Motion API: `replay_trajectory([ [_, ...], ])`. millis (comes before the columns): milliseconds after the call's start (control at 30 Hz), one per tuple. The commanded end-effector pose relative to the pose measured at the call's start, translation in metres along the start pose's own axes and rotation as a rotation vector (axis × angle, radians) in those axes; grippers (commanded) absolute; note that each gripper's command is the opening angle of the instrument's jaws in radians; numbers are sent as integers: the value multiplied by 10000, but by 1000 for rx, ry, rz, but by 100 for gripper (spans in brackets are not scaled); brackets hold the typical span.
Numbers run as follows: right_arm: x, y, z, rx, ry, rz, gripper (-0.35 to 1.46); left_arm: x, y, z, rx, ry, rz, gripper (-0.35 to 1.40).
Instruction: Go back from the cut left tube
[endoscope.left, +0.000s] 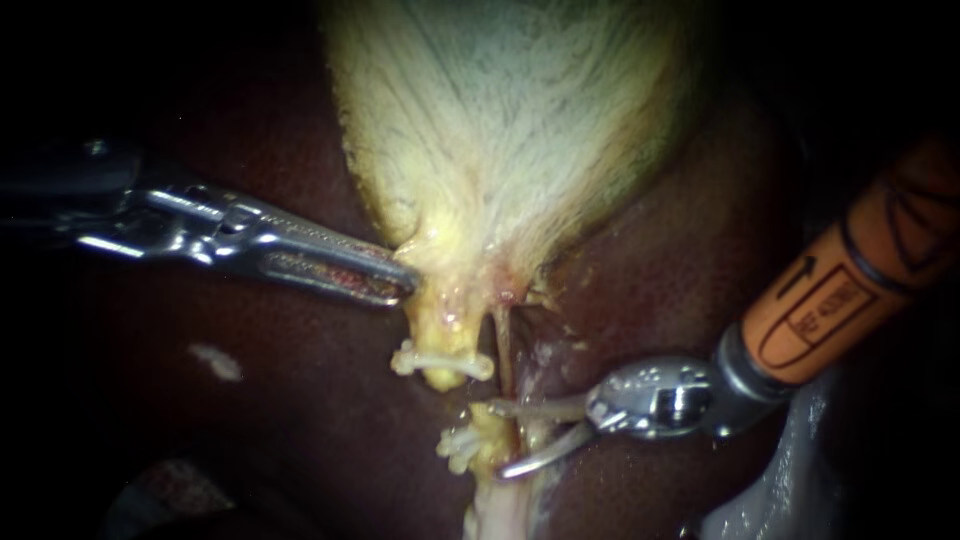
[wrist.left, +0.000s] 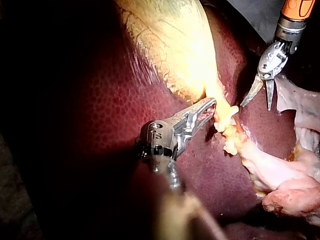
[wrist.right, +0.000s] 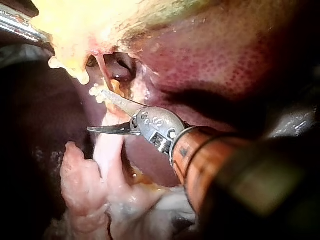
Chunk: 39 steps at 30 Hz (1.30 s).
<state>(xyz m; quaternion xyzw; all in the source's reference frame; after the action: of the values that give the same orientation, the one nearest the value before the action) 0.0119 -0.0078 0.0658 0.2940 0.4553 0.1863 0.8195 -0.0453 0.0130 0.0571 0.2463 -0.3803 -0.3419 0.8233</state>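
Backing the blades off the cut is the step in hand, and it looks not yet begun. The liver (endoscope.left: 300, 420) fills the dark field. The gallbladder (endoscope.left: 510, 120) lies pale across it, narrowing to a neck near the middle of the endoscope view.

The left instrument (endoscope.left: 400, 280) comes in from the left, jaws clamped on the yellow tissue at the gallbladder's neck and holding it up. It sits well above the cut.

The right instrument (endoscope.left: 497, 440) comes in from the upper right on an orange shaft. Its two blades are spread with a clear gap and grip nothing.

The cut left tube (endoscope.left: 440, 340) runs roughly up-down below the neck and is parted. The upper stump hangs from the neck with a pale clip (endoscope.left: 445, 362) across it. The lower stump (endoscope.left: 482, 445) carries a second clip (endoscope.left: 455, 447).

Key relation: the blade tips sit at the gap between the stumps, just beside the lower stump, pointing leftward across the tube's axis. The right instrument is by far the nearer one.

A thin right tube (endoscope.left: 502, 350) runs uncut just beside the stumps. The upper blade looks to cross in front of it; contact can't be told.

Judgement: withdraw along the shaft toward the upper right, and keep the spread blades from snagging the thin tube or the lower clip.
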Motion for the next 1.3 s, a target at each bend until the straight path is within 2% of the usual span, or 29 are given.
replay_trajectory([
  [33,2,2,-7,-21,4,-22,110,0,0,0,-1,1,0,-35],
  [200,16,15,-38,-115,9,-162,131,1,0,0,-1,1,0,-35],
  [300,19,19,-55,-158,16,-223,135,1,0,0,-1,1,0,-35],
  [433,19,22,-66,-202,9,-259,136,1,0,1,-1,1,0,-35],
  [767,17,24,-65,-204,6,-268,136,4,-1,7,-6,0,1,-35],
  [867,17,24,-65,-204,6,-269,136,10,-1,19,-13,-2,5,-35],
  [1000,16,25,-66,-204,6,-269,136,28,1,43,-33,12,15,-35],
  [1133,16,25,-67,-203,6,-269,136,50,5,71,-28,25,28,-35],
  [1300,15,25,-68,-203,6,-269,138,56,7,84,-25,29,32,-35],
])
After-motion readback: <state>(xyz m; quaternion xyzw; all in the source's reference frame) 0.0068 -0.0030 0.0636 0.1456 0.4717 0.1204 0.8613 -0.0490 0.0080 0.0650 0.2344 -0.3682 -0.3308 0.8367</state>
